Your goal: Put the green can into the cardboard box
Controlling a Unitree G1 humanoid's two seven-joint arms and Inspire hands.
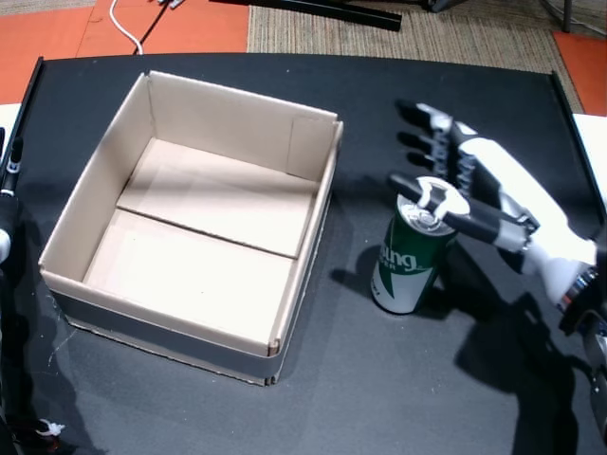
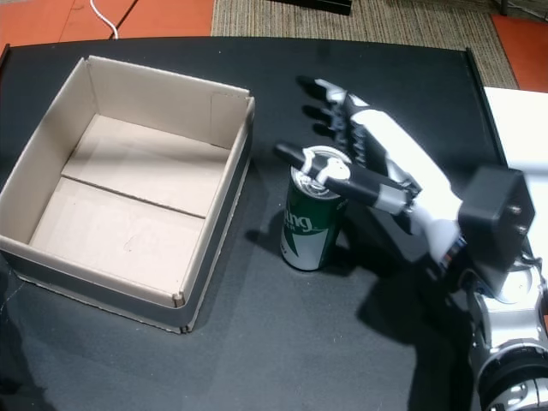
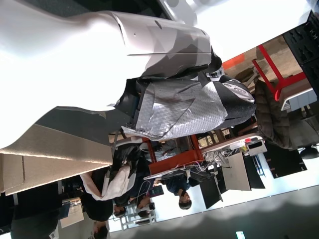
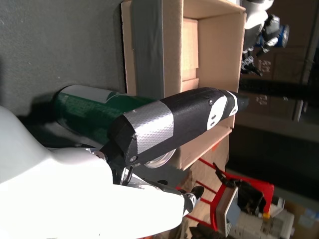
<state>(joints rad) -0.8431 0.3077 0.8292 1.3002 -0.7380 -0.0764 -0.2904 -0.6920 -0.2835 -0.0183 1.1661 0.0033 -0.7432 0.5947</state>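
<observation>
The green can (image 1: 410, 261) (image 2: 310, 231) stands upright on the black table, just right of the cardboard box (image 1: 237, 123) (image 2: 154, 94), whose inside holds nothing. My right hand (image 1: 484, 185) (image 2: 385, 158) is open around the can's far right side. Its thumb lies across the can's top and its fingers stretch straight past it, not curled. In the right wrist view the taped thumb (image 4: 174, 124) runs along the can (image 4: 94, 112), with the box (image 4: 154, 40) beyond. My left hand (image 3: 99, 50) shows only its palm and taped thumb (image 3: 184, 107), holding nothing. Its arm (image 1: 8, 190) sits at the table's left edge.
The black table (image 1: 379, 398) reaches its raised edges at left and right. Orange floor with a white cable (image 1: 123, 24) and a black bar (image 1: 322, 11) lie beyond the far edge. A white surface (image 2: 518, 120) adjoins on the right. People (image 3: 184, 201) sit far off.
</observation>
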